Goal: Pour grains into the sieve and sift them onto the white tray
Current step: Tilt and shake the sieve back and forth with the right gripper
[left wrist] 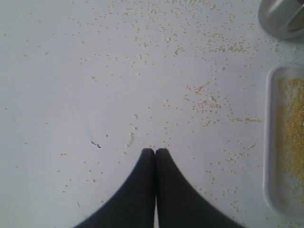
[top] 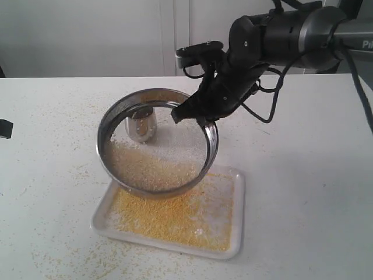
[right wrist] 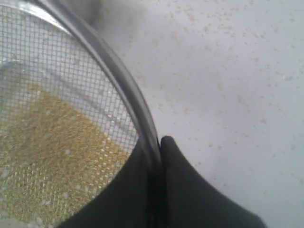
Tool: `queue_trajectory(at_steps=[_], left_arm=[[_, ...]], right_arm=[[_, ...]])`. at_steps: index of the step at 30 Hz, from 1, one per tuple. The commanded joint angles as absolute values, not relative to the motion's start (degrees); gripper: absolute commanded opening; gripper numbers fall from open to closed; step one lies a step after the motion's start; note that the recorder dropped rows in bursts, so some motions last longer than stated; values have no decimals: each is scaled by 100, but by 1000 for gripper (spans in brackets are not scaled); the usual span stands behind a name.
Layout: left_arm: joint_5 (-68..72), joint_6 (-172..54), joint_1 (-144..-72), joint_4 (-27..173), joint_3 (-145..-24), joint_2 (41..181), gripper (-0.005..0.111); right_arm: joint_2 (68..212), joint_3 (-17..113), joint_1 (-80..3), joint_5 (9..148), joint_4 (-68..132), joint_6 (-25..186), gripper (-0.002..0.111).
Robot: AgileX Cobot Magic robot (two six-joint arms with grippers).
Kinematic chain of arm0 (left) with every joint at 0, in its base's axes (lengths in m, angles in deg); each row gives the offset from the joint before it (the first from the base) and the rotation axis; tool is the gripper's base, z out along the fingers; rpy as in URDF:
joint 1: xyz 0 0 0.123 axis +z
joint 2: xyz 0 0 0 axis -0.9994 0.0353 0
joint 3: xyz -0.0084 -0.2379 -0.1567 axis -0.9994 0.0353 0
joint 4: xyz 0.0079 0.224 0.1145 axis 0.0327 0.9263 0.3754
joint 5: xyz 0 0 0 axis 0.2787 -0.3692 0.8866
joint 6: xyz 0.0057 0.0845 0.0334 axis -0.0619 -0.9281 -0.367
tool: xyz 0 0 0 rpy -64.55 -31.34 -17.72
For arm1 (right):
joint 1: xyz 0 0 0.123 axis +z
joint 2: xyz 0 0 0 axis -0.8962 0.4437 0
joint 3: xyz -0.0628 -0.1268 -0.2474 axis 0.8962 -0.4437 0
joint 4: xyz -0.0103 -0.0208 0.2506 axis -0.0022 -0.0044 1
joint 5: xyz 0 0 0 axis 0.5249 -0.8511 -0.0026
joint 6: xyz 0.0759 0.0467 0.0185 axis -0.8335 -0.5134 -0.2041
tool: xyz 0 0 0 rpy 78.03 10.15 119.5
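Observation:
The sieve (top: 156, 140) hangs tilted above the white tray (top: 233, 245), held by its far right rim. My right gripper (top: 195, 115) is shut on that rim (right wrist: 137, 104), one finger inside the ring and one outside. Pale coarse grains (top: 148, 169) lie on the low side of the mesh. Fine yellow grains (top: 175, 219) cover the tray below and show through the mesh (right wrist: 47, 142). My left gripper (left wrist: 155, 151) is shut on nothing, over the bare table beside the tray's short end (left wrist: 270, 142).
A small shiny steel cup (top: 141, 125) shows through the sieve, standing on the table behind it, and appears as a steel cup (left wrist: 282, 19) in the left wrist view. Loose spilled grains (left wrist: 209, 102) dot the white table (top: 303, 192) around the tray.

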State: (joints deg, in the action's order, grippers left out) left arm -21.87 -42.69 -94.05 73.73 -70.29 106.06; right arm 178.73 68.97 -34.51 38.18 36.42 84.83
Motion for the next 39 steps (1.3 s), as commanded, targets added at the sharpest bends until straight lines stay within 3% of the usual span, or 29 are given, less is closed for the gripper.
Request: queue_trajectory(at_steps=[1, 7, 13, 19, 23, 27, 31, 33, 37, 39], left_arm=[[-2222, -4266, -9384, 7345, -6982, 10568, 0], [-2222, -4266, -9384, 7345, -6982, 10568, 0], [-2222, -4266, -9384, 7345, -6982, 10568, 0], [-2222, -4266, -9384, 7345, -6982, 10568, 0], [-2222, -4266, -9384, 7345, -6982, 10568, 0], [-2222, -4266, -9384, 7345, -6982, 10568, 0], [-2222, -4266, -9384, 7345, -6982, 10568, 0], [-2222, -4266, -9384, 7345, -6982, 10568, 0], [-2222, -4266, -9384, 7345, -6982, 10568, 0], [-2222, -4266, -9384, 7345, -6982, 10568, 0]], right_arm=[[17782, 6943, -3275, 3133, 3758, 10598, 0], [17793, 6943, -3473, 3834, 3260, 7430, 0], [17793, 6943, -3274, 2598, 3846, 10565, 0], [17807, 6943, -3633, 2915, 3584, 7948, 0], [17844, 6943, -3570, 2178, 4254, 10186, 0], [17844, 6943, -3923, 2727, 3696, 7718, 0], [17926, 6943, -3938, 1736, 5635, 10069, 0], [17935, 6943, -3956, 1679, 5459, 10708, 0], [17949, 6901, -4149, 2781, 4380, 7543, 0], [17963, 6896, -4054, 2622, 4893, 8671, 0]])
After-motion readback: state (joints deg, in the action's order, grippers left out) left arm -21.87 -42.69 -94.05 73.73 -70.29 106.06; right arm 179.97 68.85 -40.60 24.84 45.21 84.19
